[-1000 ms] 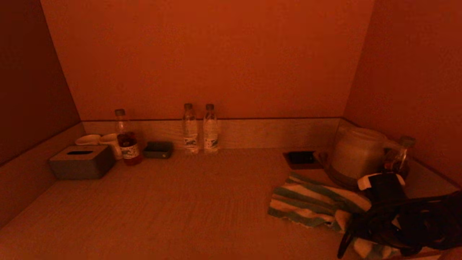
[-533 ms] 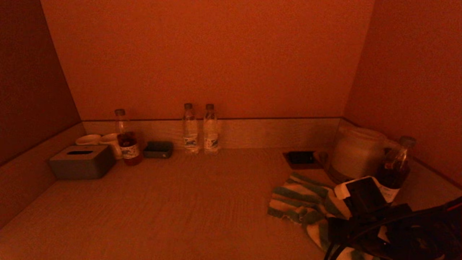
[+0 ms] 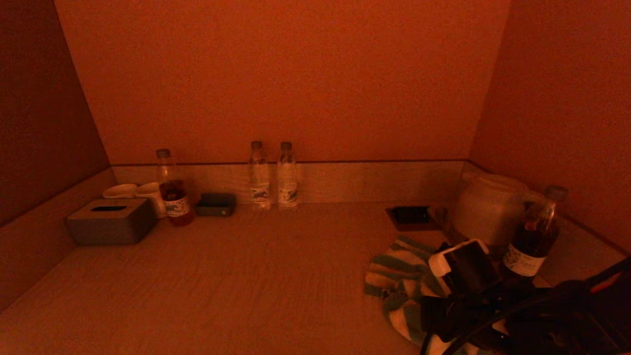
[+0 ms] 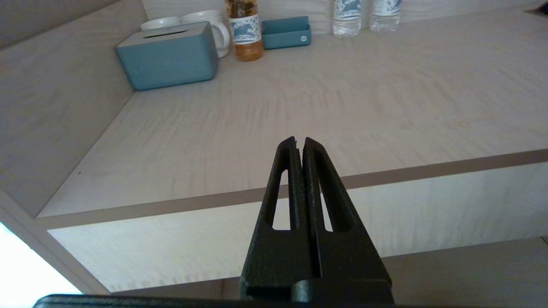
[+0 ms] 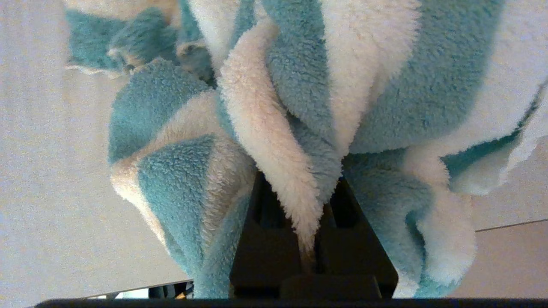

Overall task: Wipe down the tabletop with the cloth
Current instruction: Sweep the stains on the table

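A teal-and-white striped fluffy cloth (image 3: pixel 399 276) lies bunched on the right side of the wooden tabletop (image 3: pixel 246 281). My right gripper (image 3: pixel 431 318) is at the cloth's near right edge, close to the table's front. In the right wrist view, the right gripper (image 5: pixel 310 201) is shut on a fold of the cloth (image 5: pixel 299 85), which drapes over both fingers and hides their tips. My left gripper (image 4: pixel 299 141) is shut and empty, parked low in front of the tabletop's front edge (image 4: pixel 342 107). It is out of the head view.
At the back left stand a tissue box (image 3: pixel 111 222), two cups (image 3: pixel 148 195), a bottle of dark drink (image 3: pixel 172 190) and a small tray (image 3: pixel 216 204). Two water bottles (image 3: pixel 273 176) stand at the back middle. A socket panel (image 3: pixel 411 217), a jug (image 3: pixel 488 209) and another bottle (image 3: pixel 535 234) are at the right.
My right gripper has moved left along the table with the cloth in it. The cloth has bunched up, and more of the bottle beside the jug is now in view.
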